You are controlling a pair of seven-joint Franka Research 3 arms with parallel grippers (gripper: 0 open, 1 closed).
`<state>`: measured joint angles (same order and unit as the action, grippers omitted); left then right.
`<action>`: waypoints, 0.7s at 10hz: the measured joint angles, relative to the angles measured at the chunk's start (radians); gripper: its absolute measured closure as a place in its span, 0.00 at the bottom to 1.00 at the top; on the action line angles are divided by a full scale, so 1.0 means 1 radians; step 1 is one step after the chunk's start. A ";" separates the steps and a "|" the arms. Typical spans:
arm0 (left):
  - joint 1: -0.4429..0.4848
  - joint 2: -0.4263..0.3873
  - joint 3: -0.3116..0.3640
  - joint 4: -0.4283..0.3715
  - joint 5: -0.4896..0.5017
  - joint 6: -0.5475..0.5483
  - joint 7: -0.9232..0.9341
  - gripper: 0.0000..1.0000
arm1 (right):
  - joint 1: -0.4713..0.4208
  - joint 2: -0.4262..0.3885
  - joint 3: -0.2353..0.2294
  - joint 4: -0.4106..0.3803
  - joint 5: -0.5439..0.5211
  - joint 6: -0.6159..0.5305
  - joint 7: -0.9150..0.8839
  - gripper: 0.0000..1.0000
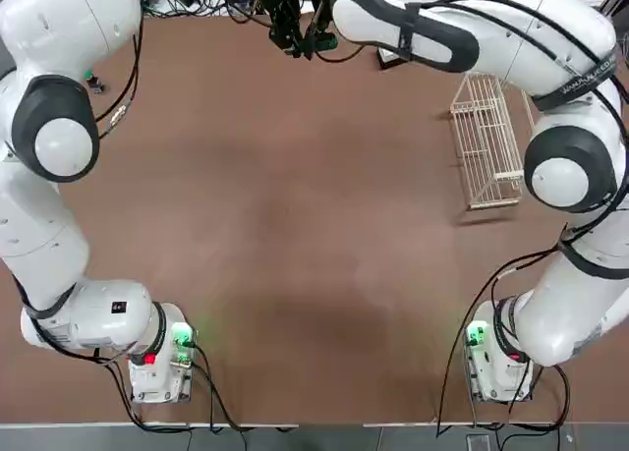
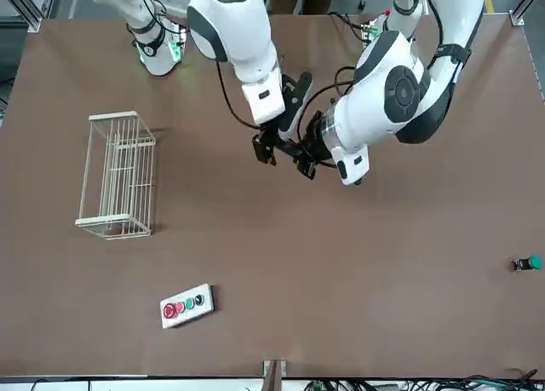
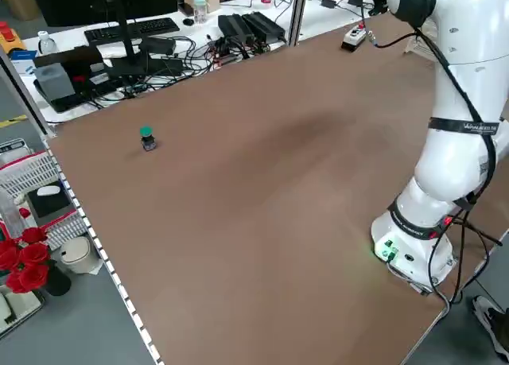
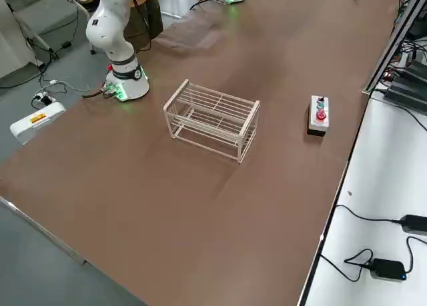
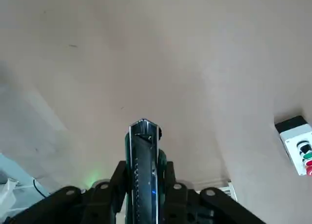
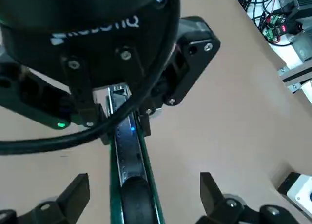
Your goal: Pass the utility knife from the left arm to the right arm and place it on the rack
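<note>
Right wrist view: the green-black utility knife (image 6: 129,153) reaches from the left pincer (image 6: 119,94) into the gap between the right pincer's (image 6: 145,187) fingers, which stand wide apart on either side of it and do not grip it. In the left wrist view, the left pincer is clamped on the knife, which stands up between its fingers. The front view shows both arms meeting above the brown table (image 2: 341,280). The white wire rack (image 2: 106,220) stands on the table on the robot's right, with a box of coloured buttons (image 2: 187,306) apart from it.

The step in hand appears to be the handover, with the right pincer lined up to take the knife. To do it well, the right pincer should centre on the handle so both fingers meet it together; closing off-centre could twist the slim body or push it out of line. The left pincer should hold firm until the right grip is sure, then open fully and back away straight along the knife, without a sideways tug. The two pincers are very near each other, and a loop of black cable (image 6: 87,136) crosses close by, so a bump or a snag is possible. A grip well onto the body, square to its length, would help the knife lie level when it is lowered onto the rack.
</note>
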<state>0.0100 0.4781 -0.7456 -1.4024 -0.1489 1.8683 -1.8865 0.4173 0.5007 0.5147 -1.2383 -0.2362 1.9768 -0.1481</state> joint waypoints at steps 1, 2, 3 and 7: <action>0.000 0.000 0.000 0.000 -0.001 -0.001 0.000 0.66 | 0.000 0.004 0.000 0.000 -0.008 0.001 0.000 0.00; 0.001 0.000 0.000 0.000 -0.001 -0.001 0.000 0.66 | 0.000 0.006 0.000 0.000 -0.011 0.001 0.000 0.00; 0.001 0.000 -0.001 0.000 -0.001 -0.002 0.000 0.66 | 0.000 0.006 0.000 0.000 -0.013 0.001 0.000 0.01; 0.003 0.000 0.000 0.002 -0.001 0.002 -0.001 0.66 | 0.000 0.006 0.003 0.000 -0.013 0.014 0.001 0.29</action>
<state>0.0131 0.4785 -0.7458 -1.4008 -0.1500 1.8703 -1.8877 0.4177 0.5070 0.5182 -1.2382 -0.2494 1.9911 -0.1468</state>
